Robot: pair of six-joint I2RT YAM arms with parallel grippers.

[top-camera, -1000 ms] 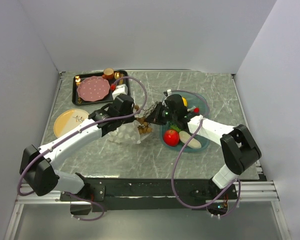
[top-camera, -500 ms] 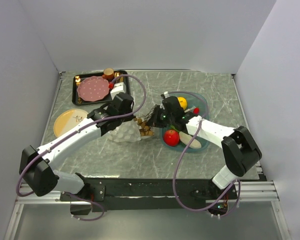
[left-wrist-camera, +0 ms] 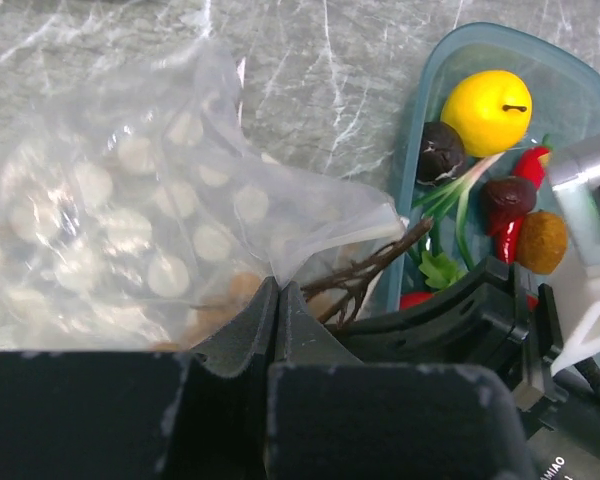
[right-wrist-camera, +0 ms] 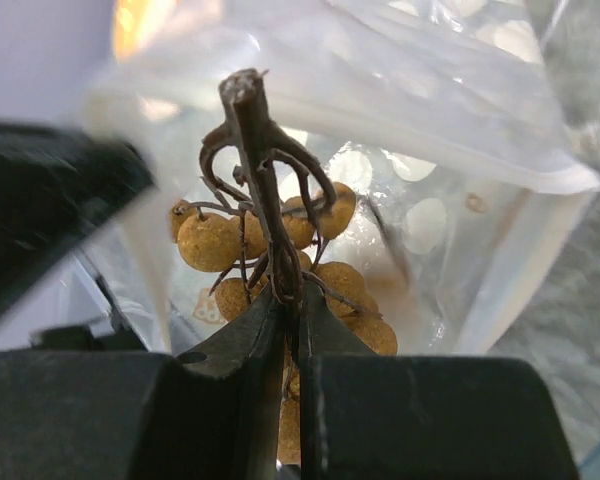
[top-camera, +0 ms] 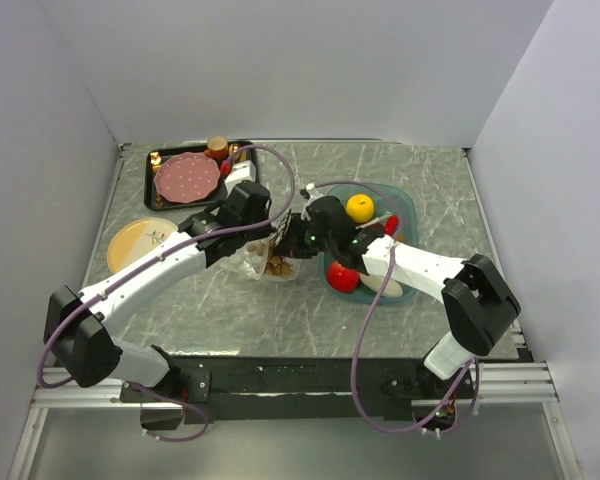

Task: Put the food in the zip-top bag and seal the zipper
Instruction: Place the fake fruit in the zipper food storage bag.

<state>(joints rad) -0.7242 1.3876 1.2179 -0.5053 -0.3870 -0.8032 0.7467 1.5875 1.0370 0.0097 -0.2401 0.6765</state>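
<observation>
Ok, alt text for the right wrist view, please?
The right pincer grips the dark woody stem of a brown nut cluster, holding its round tan nuts at the open mouth of the clear, dot-printed zip-top bag. Grey marbled table shows at the right edge.

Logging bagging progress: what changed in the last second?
The right gripper, shut on the stem of the brown nut cluster, swung left from over the teal oval tray and carried it into the mouth of the clear dotted plastic bag. The left gripper kept pinching the bag; the red apple and round yellow fruit stayed put.
</observation>
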